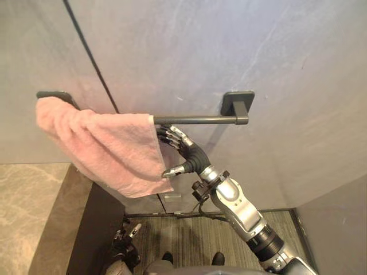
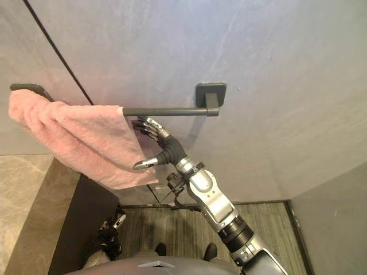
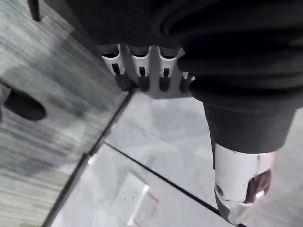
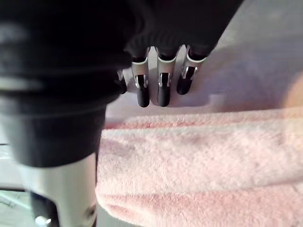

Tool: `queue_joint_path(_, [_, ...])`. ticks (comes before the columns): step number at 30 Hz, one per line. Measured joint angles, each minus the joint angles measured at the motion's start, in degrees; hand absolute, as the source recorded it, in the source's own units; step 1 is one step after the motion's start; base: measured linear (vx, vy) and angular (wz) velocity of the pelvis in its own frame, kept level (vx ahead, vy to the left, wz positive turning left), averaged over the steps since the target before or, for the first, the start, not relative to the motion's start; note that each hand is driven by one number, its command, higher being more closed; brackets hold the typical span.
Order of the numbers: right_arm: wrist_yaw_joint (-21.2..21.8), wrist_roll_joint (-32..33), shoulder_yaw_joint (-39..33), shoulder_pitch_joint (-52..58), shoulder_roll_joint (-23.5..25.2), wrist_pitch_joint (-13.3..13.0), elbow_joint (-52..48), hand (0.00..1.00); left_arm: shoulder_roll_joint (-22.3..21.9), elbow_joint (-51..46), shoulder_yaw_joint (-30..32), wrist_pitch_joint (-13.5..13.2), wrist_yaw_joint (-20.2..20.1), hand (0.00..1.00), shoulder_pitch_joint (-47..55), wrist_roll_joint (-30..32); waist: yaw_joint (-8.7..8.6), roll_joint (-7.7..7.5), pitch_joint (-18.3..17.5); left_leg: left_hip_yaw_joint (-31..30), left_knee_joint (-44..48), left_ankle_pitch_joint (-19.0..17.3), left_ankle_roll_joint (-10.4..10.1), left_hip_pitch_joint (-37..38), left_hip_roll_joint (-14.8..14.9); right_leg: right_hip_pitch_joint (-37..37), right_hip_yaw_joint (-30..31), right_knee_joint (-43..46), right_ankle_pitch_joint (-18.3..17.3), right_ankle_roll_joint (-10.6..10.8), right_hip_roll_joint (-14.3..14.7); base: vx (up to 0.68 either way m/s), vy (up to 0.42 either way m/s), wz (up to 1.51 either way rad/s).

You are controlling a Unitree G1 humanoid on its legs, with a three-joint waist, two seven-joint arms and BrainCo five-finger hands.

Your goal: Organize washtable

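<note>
A pink towel (image 1: pixel 103 146) is draped over the left part of a dark towel bar (image 1: pixel 195 120) on the grey wall, its lower corner hanging to the right. My right hand (image 1: pixel 192 156) is raised to the towel's right edge. Its fingers (image 4: pixel 161 92) are relaxed just behind the cloth and its thumb (image 1: pixel 175 170) reaches out in front near the hem, with a wide gap between them; nothing is pinched. In the right wrist view the towel (image 4: pixel 199 156) lies just past the fingers. My left hand (image 1: pixel 127 234) hangs low by the floor, fingers (image 3: pixel 142 78) relaxed and holding nothing.
The bar's right bracket (image 1: pixel 238 103) is fixed to the wall, and the right half of the bar is bare. A beige stone counter (image 1: pixel 28 212) with a dark side panel (image 1: pixel 94 229) stands at lower left. Striped flooring (image 1: pixel 189 235) lies below, and a grey wall (image 1: pixel 338 229) closes the right side.
</note>
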Motion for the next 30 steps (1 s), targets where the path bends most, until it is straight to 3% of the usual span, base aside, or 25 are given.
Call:
queue_joint_path(14, [-1.73,-0.1,2.8,-6.56,3.04,1.21,12.83,0.0,-1.6,-12.14,-2.44,-0.31,0.57,0.0,2.41,-4.01,1.27,-0.51,0.04,-1.82,0.21,0.2,-0.13,-1.62,0.05,-0.4,-1.51,0.0,0.08,-0.13,0.07,-0.01,-0.004,0.06])
queue_joint_path(15, [-1.73,-0.11,2.84,-6.84,3.46,1.49,13.78,1.0,-1.85,-13.06,-2.44,-0.31,0.58,0.0,2.41,-4.63,1.32,-0.62,0.12,-2.0,0.21,0.25,-0.16,-1.71,0.05,-0.42,-1.67,0.0,0.08,-0.14,0.08,0.0,-0.014,0.15])
queue_joint_path(18, [-1.7,-0.16,3.02,-8.32,4.03,2.53,17.85,1.0,-2.39,-16.36,-2.79,-0.62,0.53,0.0,2.2,-5.73,2.65,-1.14,0.66,-2.44,0.22,0.31,-0.24,-1.84,0.11,-0.42,-1.85,0.0,0.05,-0.19,0.16,0.0,-0.01,0.05])
queue_joint_path(21, [-1.86,-0.28,2.86,-11.04,4.78,3.36,22.81,1.0,-2.35,-18.51,-2.83,-0.78,0.6,0.0,2.13,-7.34,2.78,-1.29,1.02,-3.01,0.23,0.44,-0.2,-2.14,0.02,-0.42,-2.43,0.01,0.04,-0.19,0.06,0.0,0.0,0.1])
queue_joint_path(30, [-3.26,-0.87,1.27,-12.19,5.39,4.04,23.32,1.0,-2.45,-25.34,-4.43,-1.39,1.22,0.0,1.92,-9.45,3.88,-1.19,1.18,-4.28,0.79,0.76,-0.28,-3.15,-0.07,-0.52,-3.37,0.01,-0.03,-0.25,-0.01,0.01,-0.001,0.08])
